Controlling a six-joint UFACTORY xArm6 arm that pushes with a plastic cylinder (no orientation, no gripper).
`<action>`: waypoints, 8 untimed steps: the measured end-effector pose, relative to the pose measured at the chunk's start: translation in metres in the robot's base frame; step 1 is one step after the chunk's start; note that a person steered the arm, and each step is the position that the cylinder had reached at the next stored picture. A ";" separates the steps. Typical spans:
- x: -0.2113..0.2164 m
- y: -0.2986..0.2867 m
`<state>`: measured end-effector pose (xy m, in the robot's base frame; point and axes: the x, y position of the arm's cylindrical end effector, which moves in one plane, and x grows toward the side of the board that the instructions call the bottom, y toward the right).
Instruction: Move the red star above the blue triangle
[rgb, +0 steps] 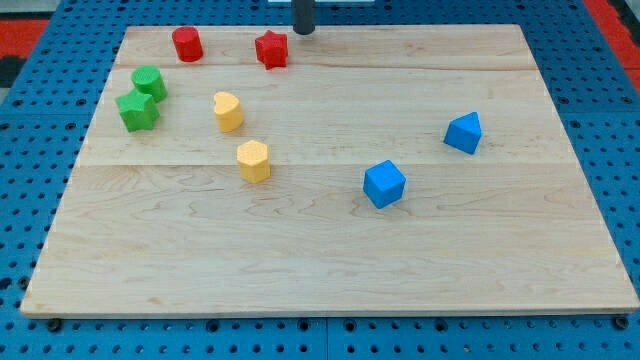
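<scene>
The red star (271, 49) lies near the board's top edge, left of centre. The blue triangle (464, 133) sits at the right, well below and to the right of the star. My tip (302, 30) is at the top edge, just right of and slightly above the red star, a small gap between them.
A red cylinder (187, 44) is at the top left. A green cylinder (149, 82) and a green star (137, 110) sit at the left. A yellow heart (228, 111) and a yellow hexagon (254, 161) lie left of centre. A blue cube (384, 184) is below centre right. The wooden board (330, 260) rests on a blue pegboard.
</scene>
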<state>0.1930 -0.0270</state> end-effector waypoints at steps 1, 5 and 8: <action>0.000 -0.009; 0.003 -0.041; 0.042 -0.044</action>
<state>0.2352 -0.0709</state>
